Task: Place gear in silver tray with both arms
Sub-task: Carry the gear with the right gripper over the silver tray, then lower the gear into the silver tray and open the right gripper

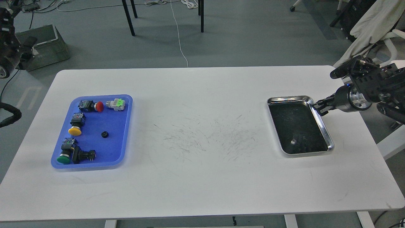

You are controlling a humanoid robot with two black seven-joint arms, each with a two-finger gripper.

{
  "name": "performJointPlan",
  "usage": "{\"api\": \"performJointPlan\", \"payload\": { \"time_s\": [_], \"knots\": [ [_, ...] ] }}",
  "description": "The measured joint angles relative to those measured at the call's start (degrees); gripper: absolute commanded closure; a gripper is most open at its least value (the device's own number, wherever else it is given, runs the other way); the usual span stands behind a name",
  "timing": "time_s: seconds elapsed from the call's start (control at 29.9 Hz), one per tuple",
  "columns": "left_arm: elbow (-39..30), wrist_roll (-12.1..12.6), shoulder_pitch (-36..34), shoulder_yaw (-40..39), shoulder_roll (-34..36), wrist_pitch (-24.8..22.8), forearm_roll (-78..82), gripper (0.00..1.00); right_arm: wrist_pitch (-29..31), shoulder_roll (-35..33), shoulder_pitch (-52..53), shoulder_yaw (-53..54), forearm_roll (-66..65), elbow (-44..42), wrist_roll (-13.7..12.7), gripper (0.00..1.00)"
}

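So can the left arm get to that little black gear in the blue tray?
Probably yes. The gear lies alone on bare floor of the blue tray, with the push buttons set apart, but the left arm is off beyond the table's edge.

The wide middle of the table (pixel 202 104) lies open between the blue tray (pixel 125 126) at left and the silver tray (pixel 329 139) at right. My right gripper (pixel 320 107) crowds the silver tray's far right rim; its near side stays free.
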Motion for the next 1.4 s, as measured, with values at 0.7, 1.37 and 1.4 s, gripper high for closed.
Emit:
{"api": "performJointPlan", "payload": {
  "time_s": [0.7,1.37,1.4],
  "knots": [
    [-1.3,0.0,1.3,-1.5,1.5,-0.1,0.0,0.03,-1.2,8.3,-3.4,0.1,0.2,-7.3,-0.7,0.88],
    [-1.5,0.0,1.2,-2.4,1.4,0.1,0.0,0.03,-1.5,8.7,-3.9,2.7,0.6,-7.7,-0.7,0.54],
    [-1.5,0.0,1.2,-2.4,1.4,0.1,0.1,0.03,-1.5,8.7,-3.9,2.7,0.6,-7.7,-0.7,0.51]
  ]
}}
